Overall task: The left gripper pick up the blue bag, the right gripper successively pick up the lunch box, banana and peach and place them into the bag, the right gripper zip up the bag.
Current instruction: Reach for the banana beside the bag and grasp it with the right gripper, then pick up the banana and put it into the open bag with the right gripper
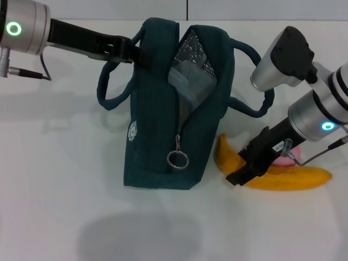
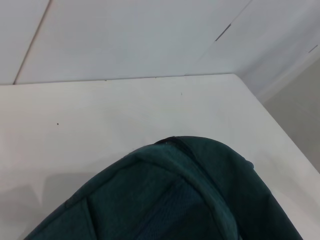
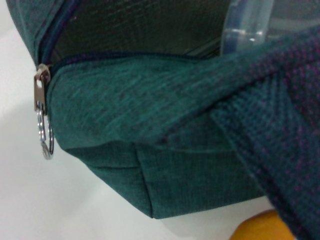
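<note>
Left arm raised, right arm low: left gripper jaws pinching blue bag, right gripper jaws astride banana.

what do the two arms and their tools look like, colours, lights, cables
Both arms are black with silver cylindrical wrists. The left wrist carries a green ring light and a thin dark cable; the right wrist's ring glows cyan, with a thin cable beside it. The left tool and right tool are black claws.

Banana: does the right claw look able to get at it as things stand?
Probably yes. The right claw is already down at the banana, beside the bag, and nothing lies between them. Whether it has closed on it is unclear.
</note>
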{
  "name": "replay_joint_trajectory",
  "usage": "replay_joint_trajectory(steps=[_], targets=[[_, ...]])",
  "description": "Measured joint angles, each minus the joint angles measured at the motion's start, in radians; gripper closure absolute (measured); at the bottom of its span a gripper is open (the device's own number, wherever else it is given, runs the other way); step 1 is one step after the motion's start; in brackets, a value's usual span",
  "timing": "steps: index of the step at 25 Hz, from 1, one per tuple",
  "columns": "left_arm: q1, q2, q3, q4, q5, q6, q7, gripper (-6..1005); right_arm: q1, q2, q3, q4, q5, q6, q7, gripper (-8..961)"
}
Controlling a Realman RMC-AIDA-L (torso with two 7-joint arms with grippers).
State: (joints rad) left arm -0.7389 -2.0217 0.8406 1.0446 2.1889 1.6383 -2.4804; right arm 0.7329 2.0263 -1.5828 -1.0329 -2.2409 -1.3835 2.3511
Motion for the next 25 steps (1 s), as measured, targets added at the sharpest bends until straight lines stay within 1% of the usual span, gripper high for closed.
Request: replay_joint_trajectory(steps=[7,17,21,23,25], targets=[[-0.004,0.0,0.0,0.0,0.0,0.0,0.0,949,0.0,-0.001,-0.002,0.001,-0.004,0.0,0.0,394],[-0.004,0.001,0.0,0.0,0.0,0.001,0.0,949,-0.006,-0.006,0.014,-0.021,-0.023,-0.014,-0.003,483],[-0.004,0.001,0.0,0.0,0.0,0.001,0.0,949,-0.011,-0.007,0.087,-0.022,0.011,-0.094,-0.007,494],[-0.006,0.001,0.0,0.0,-0.002,0.001,0.0,949,-0.019,-0.008,0.133,-0.01,0.058,-0.168,-0.012,496],[-0.005,0.001,0.0,0.0,-0.006,0.001,0.0,949,-0.044,-0.011,0.196,-0.003,0.116,-0.272,-0.024,497]])
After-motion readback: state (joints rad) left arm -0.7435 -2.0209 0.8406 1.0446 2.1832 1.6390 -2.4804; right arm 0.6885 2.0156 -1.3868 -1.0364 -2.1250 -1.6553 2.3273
